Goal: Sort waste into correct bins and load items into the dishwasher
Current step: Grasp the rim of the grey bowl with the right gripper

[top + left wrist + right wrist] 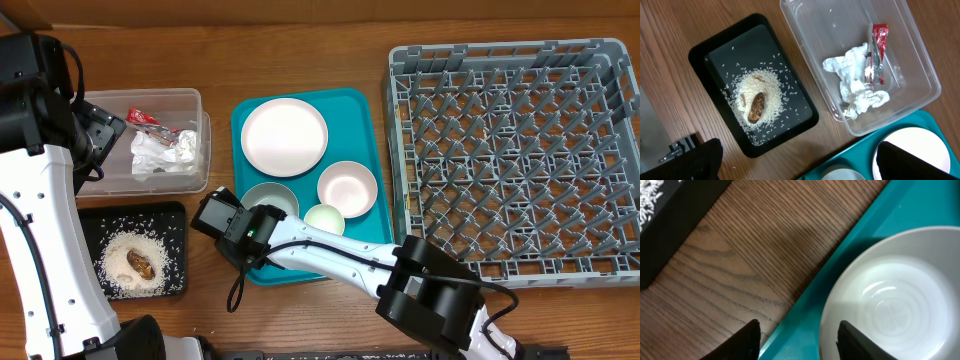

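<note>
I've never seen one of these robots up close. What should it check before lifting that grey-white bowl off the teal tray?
1. Right gripper astride the grey-white bowl rim: ok, one finger outside, one inside.
2. Gripper shut on the rim: not ok, a gap shows beside the outer finger.
3. Bowl free of food: ok.
4. Dish rack has free pegs: ok.
5. Left gripper out of the way: ok, open above the clear tub and black tray.
</note>
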Controlling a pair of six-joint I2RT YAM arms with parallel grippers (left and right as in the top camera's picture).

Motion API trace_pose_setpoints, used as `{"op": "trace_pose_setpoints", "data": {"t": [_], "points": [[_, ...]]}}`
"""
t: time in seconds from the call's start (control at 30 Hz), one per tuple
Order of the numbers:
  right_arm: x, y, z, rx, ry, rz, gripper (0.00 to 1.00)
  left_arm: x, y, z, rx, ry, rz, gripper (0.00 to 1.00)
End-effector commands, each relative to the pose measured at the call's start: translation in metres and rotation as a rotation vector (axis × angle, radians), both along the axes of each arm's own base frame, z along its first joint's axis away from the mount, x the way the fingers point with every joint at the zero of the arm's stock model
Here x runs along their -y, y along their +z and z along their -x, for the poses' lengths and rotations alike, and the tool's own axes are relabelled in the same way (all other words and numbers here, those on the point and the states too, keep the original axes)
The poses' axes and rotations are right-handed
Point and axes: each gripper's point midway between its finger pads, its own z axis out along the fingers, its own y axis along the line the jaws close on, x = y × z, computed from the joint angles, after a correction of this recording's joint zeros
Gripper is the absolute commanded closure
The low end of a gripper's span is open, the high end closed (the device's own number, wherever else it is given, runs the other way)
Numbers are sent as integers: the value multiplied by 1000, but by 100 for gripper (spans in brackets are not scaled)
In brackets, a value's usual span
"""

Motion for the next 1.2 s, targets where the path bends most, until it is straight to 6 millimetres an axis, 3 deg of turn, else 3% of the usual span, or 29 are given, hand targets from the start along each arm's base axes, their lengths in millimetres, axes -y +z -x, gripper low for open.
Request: {"op": "trace_pose_setpoints", "data": {"t": [0.0, 0.27, 1.17], "points": [[8, -9, -11, -8, -49, 10, 57, 0, 0, 0, 4, 17, 2, 0], [15, -11, -20, -18, -93, 11, 60, 0, 0, 0, 4, 17, 2, 0], [17, -22, -10, -71, -79, 12, 60, 0, 0, 0, 4, 16, 2, 0]]}}
